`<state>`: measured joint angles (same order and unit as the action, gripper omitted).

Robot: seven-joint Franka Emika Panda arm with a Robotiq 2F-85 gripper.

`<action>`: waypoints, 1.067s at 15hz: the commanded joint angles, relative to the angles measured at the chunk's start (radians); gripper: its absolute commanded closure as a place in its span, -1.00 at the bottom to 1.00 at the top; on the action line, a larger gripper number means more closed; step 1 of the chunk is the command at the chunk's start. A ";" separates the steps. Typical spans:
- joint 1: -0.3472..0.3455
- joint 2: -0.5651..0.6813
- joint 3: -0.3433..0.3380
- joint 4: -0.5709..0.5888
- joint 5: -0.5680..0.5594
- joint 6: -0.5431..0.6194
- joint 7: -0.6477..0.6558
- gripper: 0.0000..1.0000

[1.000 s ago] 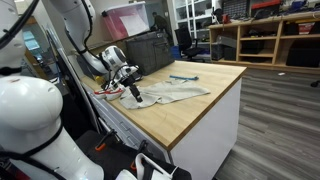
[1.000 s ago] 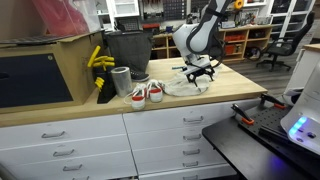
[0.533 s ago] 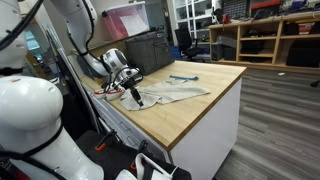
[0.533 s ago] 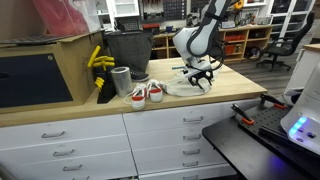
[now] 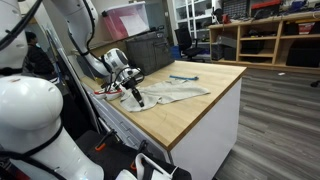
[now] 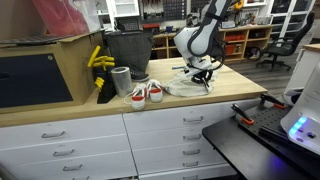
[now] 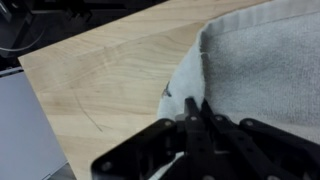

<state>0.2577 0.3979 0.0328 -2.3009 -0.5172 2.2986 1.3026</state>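
Note:
A grey cloth lies spread on the wooden worktop; it also shows in the other exterior view as the cloth. My gripper stands low over the cloth's end nearest the arm, and also appears from the side as the gripper. In the wrist view the gripper has its two black fingers pressed together on the cloth at its pale folded corner. The fabric bunches up right at the fingertips. What lies under the fingers is hidden.
A small blue tool lies beyond the cloth. Near the worktop's other end stand a red-and-white pair of small shoes, a grey cup, a black bin and something yellow. The worktop's edge drops off nearby.
The jaws have gone from wide apart to closed on the cloth's corner. The arm itself has barely shifted and the rest of the cloth stays flat.

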 commanded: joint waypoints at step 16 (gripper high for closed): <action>-0.060 -0.312 0.097 -0.149 0.407 -0.291 -0.775 -0.52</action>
<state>0.2063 0.1207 0.1237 -2.4477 -0.1285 2.0362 0.5664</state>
